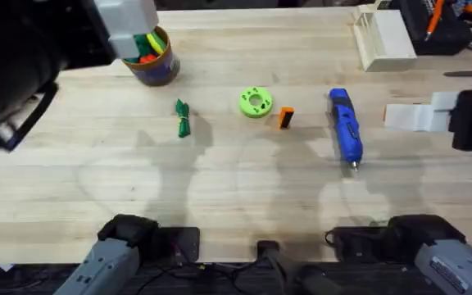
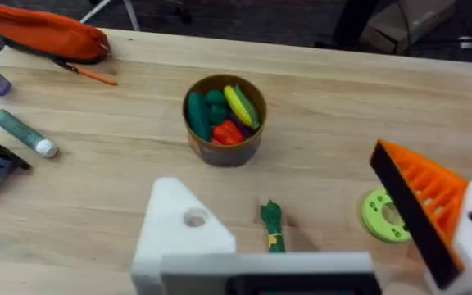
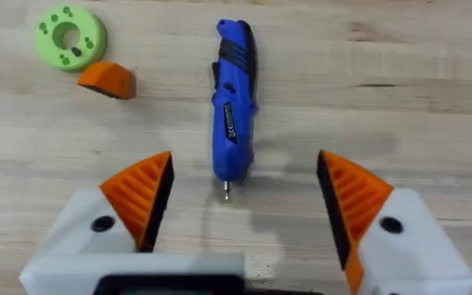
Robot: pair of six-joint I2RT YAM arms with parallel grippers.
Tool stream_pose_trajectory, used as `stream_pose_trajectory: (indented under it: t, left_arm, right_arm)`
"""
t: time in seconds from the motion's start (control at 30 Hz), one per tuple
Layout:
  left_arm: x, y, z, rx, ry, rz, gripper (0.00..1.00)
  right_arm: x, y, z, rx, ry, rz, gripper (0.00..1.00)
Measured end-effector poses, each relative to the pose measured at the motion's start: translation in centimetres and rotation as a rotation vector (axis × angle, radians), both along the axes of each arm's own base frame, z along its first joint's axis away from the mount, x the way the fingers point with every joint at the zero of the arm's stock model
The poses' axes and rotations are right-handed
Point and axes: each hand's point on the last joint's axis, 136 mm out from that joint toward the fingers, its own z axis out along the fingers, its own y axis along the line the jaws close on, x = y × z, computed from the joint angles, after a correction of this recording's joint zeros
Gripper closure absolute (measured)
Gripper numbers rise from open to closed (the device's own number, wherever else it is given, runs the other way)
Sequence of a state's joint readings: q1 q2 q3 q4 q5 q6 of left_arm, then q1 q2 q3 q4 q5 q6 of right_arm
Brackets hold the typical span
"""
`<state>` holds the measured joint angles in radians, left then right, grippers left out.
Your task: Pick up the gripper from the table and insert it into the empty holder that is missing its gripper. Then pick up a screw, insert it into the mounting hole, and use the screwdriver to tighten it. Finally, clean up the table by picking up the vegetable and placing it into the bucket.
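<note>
You were at the first step: the screwdriver lay on the tabletop (image 1: 236,188), the right pincer (image 3: 240,201) released above, needing descent onto it; the left pincer's (image 2: 318,238) holder (image 2: 179,225) was empty.

A lime green round plastic disc with holes (image 1: 255,102) lies on the pale wooden tabletop (image 1: 236,188). A pale wooden box (image 1: 383,37) stands at the far edge. An orange fabric pouch (image 2: 47,34) lies near a grey-green capped marker (image 2: 23,133).
</note>
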<state>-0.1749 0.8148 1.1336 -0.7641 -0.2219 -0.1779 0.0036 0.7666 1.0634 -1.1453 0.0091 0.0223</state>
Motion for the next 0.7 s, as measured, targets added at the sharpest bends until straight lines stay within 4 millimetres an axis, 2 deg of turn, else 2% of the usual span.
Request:
stream_pose_trajectory:
  t: [0.2,0.33,0.47,0.53,0.57,0.7]
  left_arm:
    - [1.9,0.6,-0.2,0.007,-0.013,0.023,0.015]
    - [1.4,1.2,0.6,-0.006,-0.091,0.033,0.015]
    - [0.5,0.6,0.5,0.01,-0.195,-0.021,0.015]
    - [0.2,0.2,-0.2,0.017,-0.242,-0.052,0.015]
    - [0.0,-0.4,-2.0,0.02,-0.284,-0.09,0.015]
    - [-0.3,-1.1,-4.7,0.03,-0.337,-0.144,0.015]
  right_arm:
    - [0.0,0.0,0.0,0.0,0.0,0.0,0.008]
    - [0.0,0.0,0.0,0.0,0.0,0.0,0.008]
    - [0.0,0.0,0.0,0.0,0.0,0.0,0.008]
    - [0.0,0.0,0.0,0.0,0.0,0.0,0.008]
    - [0.0,0.0,0.0,0.0,0.0,0.0,0.008]
    - [0.0,0.0,0.0,0.0,0.0,0.0,0.008]
